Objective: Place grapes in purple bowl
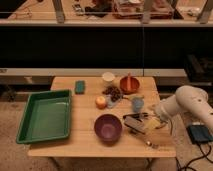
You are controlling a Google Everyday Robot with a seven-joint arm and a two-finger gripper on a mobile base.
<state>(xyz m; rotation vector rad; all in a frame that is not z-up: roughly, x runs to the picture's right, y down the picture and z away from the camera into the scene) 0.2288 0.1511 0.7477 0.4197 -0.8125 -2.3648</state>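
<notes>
Jaws open, nothing in them; gripper [134, 123] hovers over the desk [80, 141], just right of the purple bowl [108, 127]. Grapes [113, 91] sit beyond the bowl, nearer the desk's far edge, so they're back-left of the gripper. Cluster looks roundish, no clear long axis. Next move, I'd say: reach back to them.

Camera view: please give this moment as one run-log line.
gripper: open, beside purple bowl | grapes: on table, not held
</notes>
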